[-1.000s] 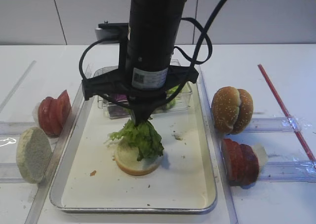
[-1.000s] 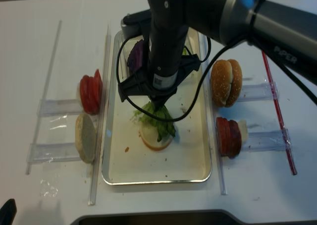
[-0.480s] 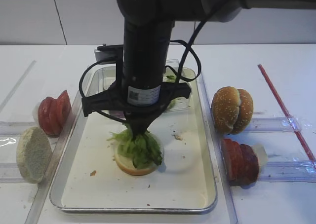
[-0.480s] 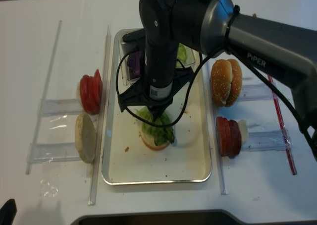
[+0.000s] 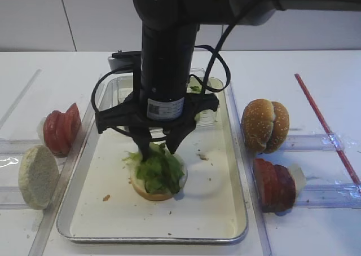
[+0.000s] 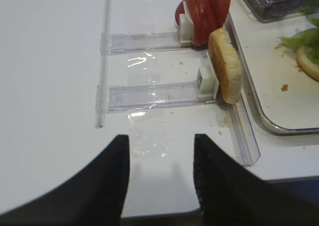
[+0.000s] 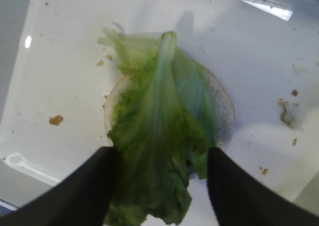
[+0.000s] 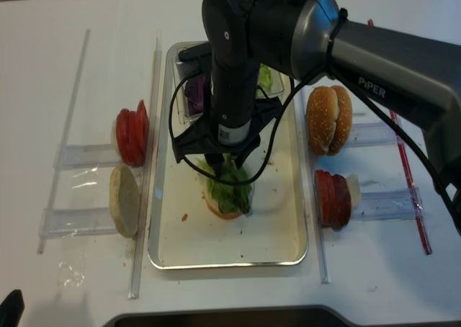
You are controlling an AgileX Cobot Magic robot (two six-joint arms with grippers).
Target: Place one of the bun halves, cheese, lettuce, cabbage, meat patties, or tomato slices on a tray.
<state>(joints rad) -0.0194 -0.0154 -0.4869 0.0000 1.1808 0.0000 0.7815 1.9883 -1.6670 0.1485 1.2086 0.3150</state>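
Observation:
The lettuce (image 5: pixel 158 168) lies on a pale bun half (image 5: pixel 152 194) on the floor of the silver tray (image 5: pixel 152 237). My right gripper (image 5: pixel 159 149) hangs straight over it, open, with one finger on each side of the leaf. In the right wrist view the lettuce (image 7: pixel 159 136) spreads between the two dark fingers (image 7: pixel 89 186), and the bun half (image 7: pixel 223 111) shows beneath it. My left gripper (image 6: pixel 162 181) is open over bare white table, left of the tray, holding nothing.
Tomato slices (image 8: pixel 132 132) and a pale bun half (image 8: pixel 124 199) stand in clear racks left of the tray. Sesame bun halves (image 8: pixel 329 119) and dark red slices (image 8: pixel 331 197) stand on the right. A clear box with purple cabbage (image 8: pixel 194 93) sits at the tray's far end.
My right gripper came down with the lettuce onto the bun half, then its jaws opened and let the leaf go. The left gripper shows no change.

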